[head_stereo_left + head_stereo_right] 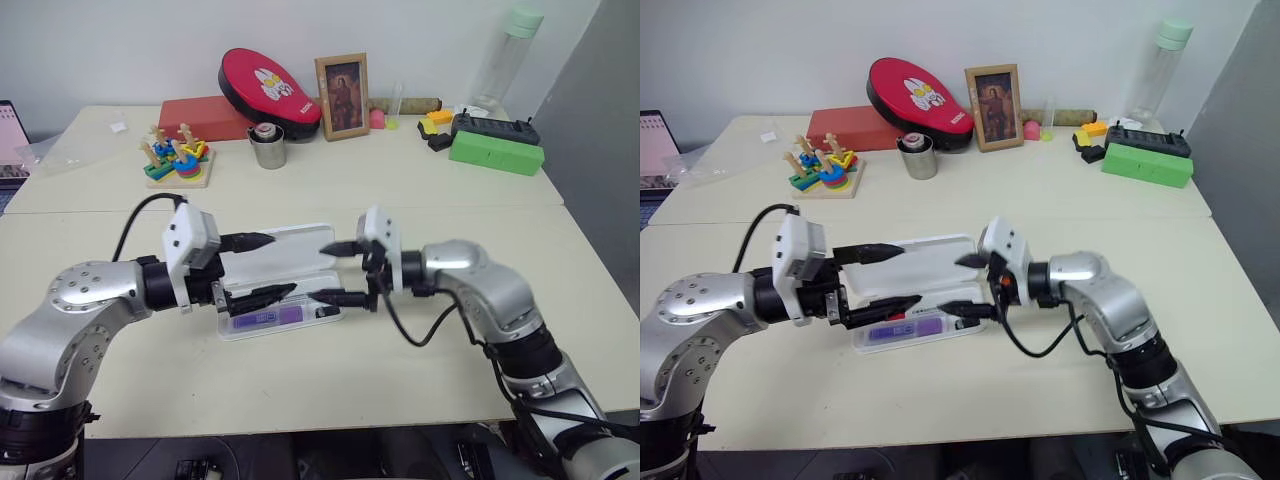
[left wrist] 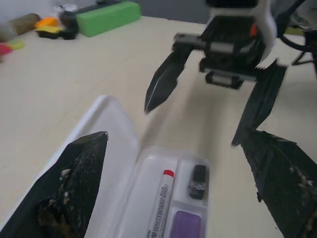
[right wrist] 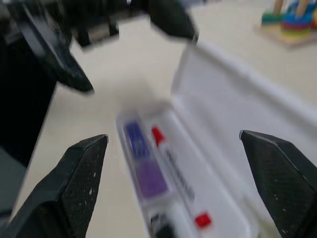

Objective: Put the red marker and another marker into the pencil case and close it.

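The pencil case point(image 1: 296, 254) lies open in the middle of the table, its lid tilted up. In its tray the red marker point(image 2: 161, 201) lies lengthwise, and beside it lies the other marker, short and purple point(image 1: 265, 319). A small dark piece point(image 2: 197, 179) sits at the tray's end. My left gripper point(image 1: 283, 265) hovers open over the case's left half. Facing it from the right, my right gripper point(image 1: 319, 272) is open above the case's right end. Neither holds anything.
Along the back of the table stand a red oval pouch point(image 1: 268, 85), a framed picture point(image 1: 342, 96), a metal cup point(image 1: 267, 146), a wooden stacking toy point(image 1: 178, 158), a green box point(image 1: 497, 153) and a clear bottle point(image 1: 510, 55).
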`<state>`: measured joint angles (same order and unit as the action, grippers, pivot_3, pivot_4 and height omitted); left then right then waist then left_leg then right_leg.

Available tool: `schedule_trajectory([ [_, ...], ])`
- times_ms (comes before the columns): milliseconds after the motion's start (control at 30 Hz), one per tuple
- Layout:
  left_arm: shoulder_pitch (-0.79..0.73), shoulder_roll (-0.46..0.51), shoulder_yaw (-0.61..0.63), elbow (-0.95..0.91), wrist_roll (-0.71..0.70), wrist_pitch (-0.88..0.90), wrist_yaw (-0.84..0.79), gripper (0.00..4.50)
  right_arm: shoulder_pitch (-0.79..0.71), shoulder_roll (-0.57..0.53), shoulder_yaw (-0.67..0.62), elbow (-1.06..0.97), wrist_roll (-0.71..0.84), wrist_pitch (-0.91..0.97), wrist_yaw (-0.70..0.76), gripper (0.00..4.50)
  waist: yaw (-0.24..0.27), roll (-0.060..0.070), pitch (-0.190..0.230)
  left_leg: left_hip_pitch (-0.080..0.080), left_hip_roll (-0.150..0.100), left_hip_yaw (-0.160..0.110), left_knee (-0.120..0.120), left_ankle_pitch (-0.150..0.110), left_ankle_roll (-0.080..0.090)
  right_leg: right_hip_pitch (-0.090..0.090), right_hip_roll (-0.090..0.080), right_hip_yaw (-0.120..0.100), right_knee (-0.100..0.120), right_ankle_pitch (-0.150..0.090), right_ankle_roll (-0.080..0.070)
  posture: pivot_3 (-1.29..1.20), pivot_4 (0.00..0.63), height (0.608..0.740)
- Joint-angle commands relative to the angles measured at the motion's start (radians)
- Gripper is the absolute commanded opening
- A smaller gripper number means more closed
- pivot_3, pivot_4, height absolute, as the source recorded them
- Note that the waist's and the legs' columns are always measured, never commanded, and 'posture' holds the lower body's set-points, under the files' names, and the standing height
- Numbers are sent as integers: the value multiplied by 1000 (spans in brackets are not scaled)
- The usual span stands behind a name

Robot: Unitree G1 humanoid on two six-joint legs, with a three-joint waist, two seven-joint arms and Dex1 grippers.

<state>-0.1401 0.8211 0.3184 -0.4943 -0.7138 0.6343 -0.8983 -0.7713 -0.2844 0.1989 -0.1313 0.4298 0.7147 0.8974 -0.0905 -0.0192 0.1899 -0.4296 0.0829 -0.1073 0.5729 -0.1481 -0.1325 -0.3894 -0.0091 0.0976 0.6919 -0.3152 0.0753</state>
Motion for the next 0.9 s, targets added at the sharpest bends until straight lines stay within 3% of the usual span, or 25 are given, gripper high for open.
schedule_trajectory([
  [33, 95, -43, 170, -96, -73, 31, 111, 4500, -180, 55, -44, 197, -48, -34, -101, 4004, 0, 0, 0, 1, 0, 0, 0, 0, 0, 0, 0, 0, 0, 0, 0, 0, 150, 740],
  [367, 285, -83, 410, -174, -124, 34, 224, 4500, -481, 213, 112, 779, -317, -261, -172, 1650, 6, -1, 0, 0, 0, 0, -2, 0, 0, -1, 0, 0, 0, 1, -6, 0, 150, 740],
  [600, 316, -93, 442, -195, -156, 17, 269, 4500, -503, 245, 171, 890, -408, -387, -70, 14, 10, -1, -1, -1, 0, 0, -2, 0, 0, -1, 0, -1, -1, 1, -6, 0, 150, 740],
  [900, 352, -12, 439, -217, -231, 40, 207, 4500, -316, 128, 309, 522, -426, -384, 234, 14, 8, -1, -1, 0, 0, -1, -2, 0, 0, 0, 0, -1, -1, 1, -6, 0, 150, 740],
])
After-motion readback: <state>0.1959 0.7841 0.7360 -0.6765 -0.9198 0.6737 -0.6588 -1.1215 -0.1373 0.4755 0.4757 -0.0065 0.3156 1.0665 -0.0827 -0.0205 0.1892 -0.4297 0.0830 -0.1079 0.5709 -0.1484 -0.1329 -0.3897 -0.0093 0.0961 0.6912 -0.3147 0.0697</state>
